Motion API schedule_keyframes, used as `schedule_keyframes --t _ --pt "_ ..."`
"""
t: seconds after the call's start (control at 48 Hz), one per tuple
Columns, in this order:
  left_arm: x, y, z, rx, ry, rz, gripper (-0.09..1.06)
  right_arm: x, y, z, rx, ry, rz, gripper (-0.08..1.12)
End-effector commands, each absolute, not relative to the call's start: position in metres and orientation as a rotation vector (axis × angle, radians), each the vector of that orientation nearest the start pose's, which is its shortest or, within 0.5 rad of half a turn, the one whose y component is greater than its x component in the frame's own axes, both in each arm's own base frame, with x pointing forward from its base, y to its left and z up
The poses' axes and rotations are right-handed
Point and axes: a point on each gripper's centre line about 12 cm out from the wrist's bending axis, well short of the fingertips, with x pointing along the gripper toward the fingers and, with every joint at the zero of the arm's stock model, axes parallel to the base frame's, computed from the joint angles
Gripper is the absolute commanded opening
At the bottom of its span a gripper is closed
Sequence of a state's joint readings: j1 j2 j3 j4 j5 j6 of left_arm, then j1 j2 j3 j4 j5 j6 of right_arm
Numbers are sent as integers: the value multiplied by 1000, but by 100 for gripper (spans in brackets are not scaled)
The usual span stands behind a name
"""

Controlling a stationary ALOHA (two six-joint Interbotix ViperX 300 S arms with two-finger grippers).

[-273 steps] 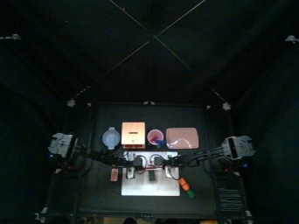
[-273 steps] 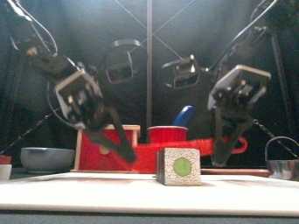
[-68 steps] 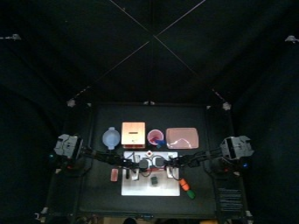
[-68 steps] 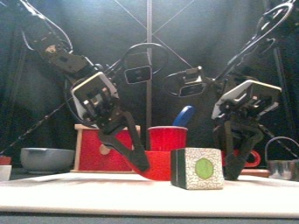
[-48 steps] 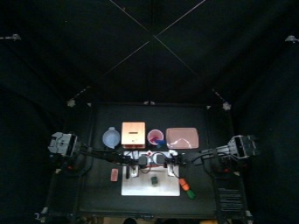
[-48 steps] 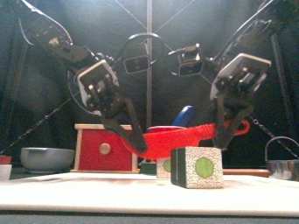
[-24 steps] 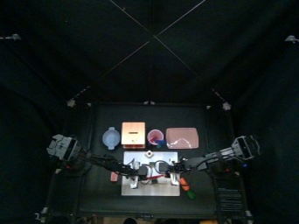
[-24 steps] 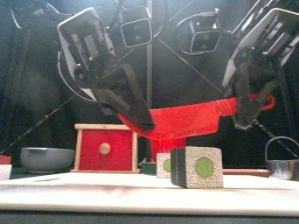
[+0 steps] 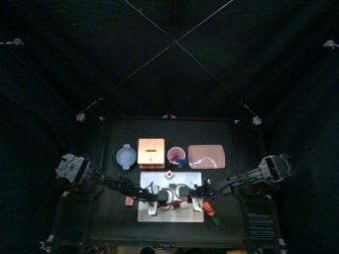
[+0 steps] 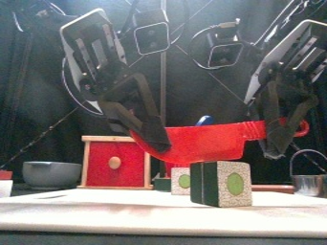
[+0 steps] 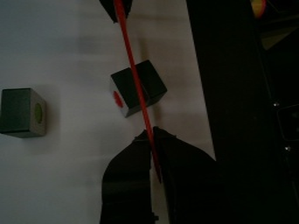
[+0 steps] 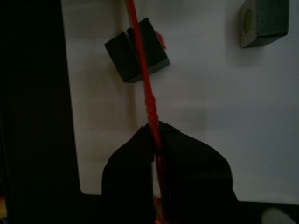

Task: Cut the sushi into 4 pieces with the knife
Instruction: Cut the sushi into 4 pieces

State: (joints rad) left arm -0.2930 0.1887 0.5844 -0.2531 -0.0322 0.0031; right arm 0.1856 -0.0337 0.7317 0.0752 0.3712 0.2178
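A red toy knife (image 10: 205, 144) hangs level above the white cutting board (image 10: 76, 211), held at both ends. My left gripper (image 10: 147, 134) is shut on one end and my right gripper (image 10: 278, 134) on the other. Three dark green sushi pieces stand on the board below: a near one (image 10: 220, 183) and two behind it (image 10: 181, 179). In the left wrist view the knife (image 11: 135, 79) crosses over one piece (image 11: 140, 87), with another piece (image 11: 26, 111) apart. The right wrist view shows the knife (image 12: 142, 61) over a piece (image 12: 138, 54).
Behind the board stand a blue-grey bowl (image 9: 126, 156), the wooden box (image 9: 151, 154) with red drawer front, a red cup (image 9: 176, 155) with a blue knife, and the pink tray (image 9: 208, 156). A small metal pot (image 10: 307, 177) is at right. An orange toy food (image 9: 209, 209) lies beside the board.
Both arms lifted the red knife off the board and swung it toward the front. In the last half second it has come down a little and levelled out.
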Motion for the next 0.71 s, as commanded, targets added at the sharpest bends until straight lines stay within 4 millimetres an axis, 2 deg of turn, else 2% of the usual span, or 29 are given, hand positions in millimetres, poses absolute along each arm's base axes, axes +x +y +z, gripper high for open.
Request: schedule_keyframes --t 0.021,0.146,0.458,0.708 --pt "405 -138 134 -110 722 -224 35 334 58 134 182 1067 17 13" --pt "408 -139 137 -113 713 -224 35 334 57 133 163 1068 19 13" --pt "409 -141 136 -115 726 -227 35 342 33 138 121 1040 -23 13" --pt "410 -144 133 -117 730 -230 35 344 29 140 110 1036 -28 13"
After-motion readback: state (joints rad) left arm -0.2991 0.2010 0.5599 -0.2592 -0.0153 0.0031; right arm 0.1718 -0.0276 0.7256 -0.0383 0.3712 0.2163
